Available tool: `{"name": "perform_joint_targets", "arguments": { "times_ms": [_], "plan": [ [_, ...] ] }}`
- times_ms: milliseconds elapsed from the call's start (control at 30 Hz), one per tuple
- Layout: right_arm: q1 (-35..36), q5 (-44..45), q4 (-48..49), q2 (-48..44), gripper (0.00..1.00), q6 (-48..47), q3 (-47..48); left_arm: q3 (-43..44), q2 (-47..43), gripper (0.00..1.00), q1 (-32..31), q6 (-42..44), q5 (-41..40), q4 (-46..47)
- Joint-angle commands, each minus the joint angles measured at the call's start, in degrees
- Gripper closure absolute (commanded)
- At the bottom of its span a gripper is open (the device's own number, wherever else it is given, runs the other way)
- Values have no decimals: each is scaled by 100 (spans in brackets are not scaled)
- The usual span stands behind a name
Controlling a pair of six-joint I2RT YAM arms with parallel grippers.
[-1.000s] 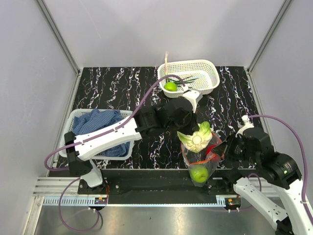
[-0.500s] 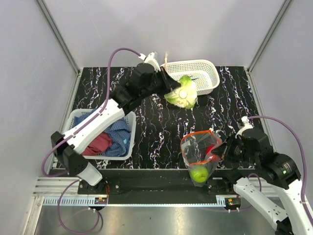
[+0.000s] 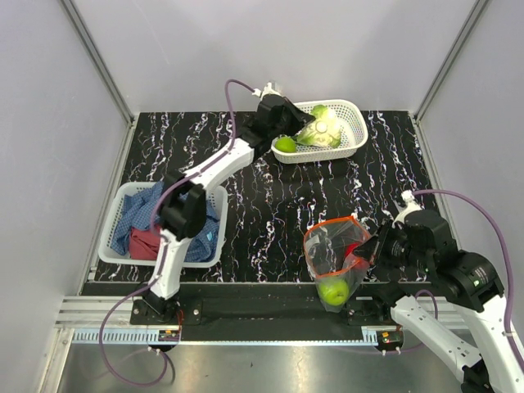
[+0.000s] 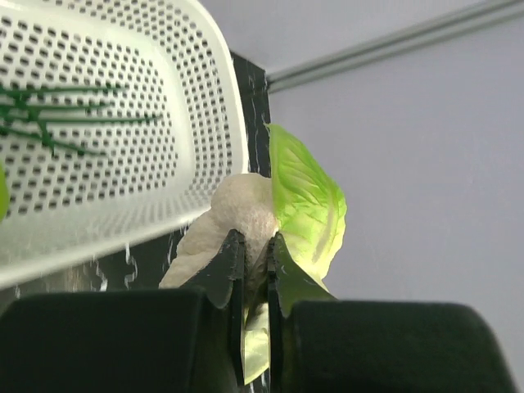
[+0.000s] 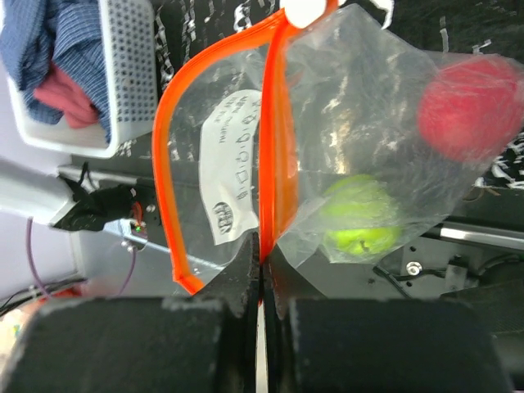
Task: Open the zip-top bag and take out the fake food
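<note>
Top external view: left end effector clamps the cabbage piece over the far basket; letting go comes next. Right end effector pinches the zip-top bag by its orange rim, front right.

- Black, white-veined marble-pattern tabletop.
- White perforated plastic basket, at 12–1 o'clock.
- Second white perforated basket, at 9 o'clock, holding a crumpled blue checked cloth with a red cloth beside it.
</note>
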Motion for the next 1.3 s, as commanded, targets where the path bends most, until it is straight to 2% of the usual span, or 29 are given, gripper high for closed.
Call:
{"name": "perform_joint_targets", "arguments": {
  "times_ms": [0, 100, 233, 467, 600, 767, 833, 933, 967, 1033, 1100, 1267],
  "plan": [
    [37, -333, 246, 112, 100, 47, 194, 907, 638, 100, 70, -186, -148, 1307],
    [37, -404, 396, 156, 100, 188, 159, 934, 964, 100, 87, 16, -596, 1799],
    [37, -527, 449, 288, 100, 337, 290, 1189, 1464, 100, 123, 447, -1106, 1994],
    [28, -343, 379, 262, 100, 592, 326, 1742, 2158, 100, 175, 439, -1388, 1977],
    [37, -273, 387, 218, 100, 680, 282, 1910, 2371, 96, 184, 307, -1388, 1801],
    [37, -290, 440, 384, 100, 689, 238, 1603, 2353, 71, 184, 465, -1362, 1854],
    [37, -281, 493, 455, 100, 663, 273, 1567, 2371, 66, 202, 588, -1318, 1749],
    [37, -264, 493, 482, 100, 610, 317, 1550, 2345, 52, 237, 720, -1151, 1713],
    [37, -272, 493, 482, 100, 592, 326, 1541, 2327, 31, 246, 746, -1142, 1696],
    [37, -246, 476, 491, 100, 487, 370, 1549, 2239, 24, 237, 860, -1098, 1687],
    [37, -237, 432, 534, 100, 356, 457, 1532, 2134, 12, 246, 939, -1063, 1617],
    [37, -202, 282, 754, 100, -13, 660, 1042, 1301, 11, 255, 1106, -967, 1573]
  ]
}}
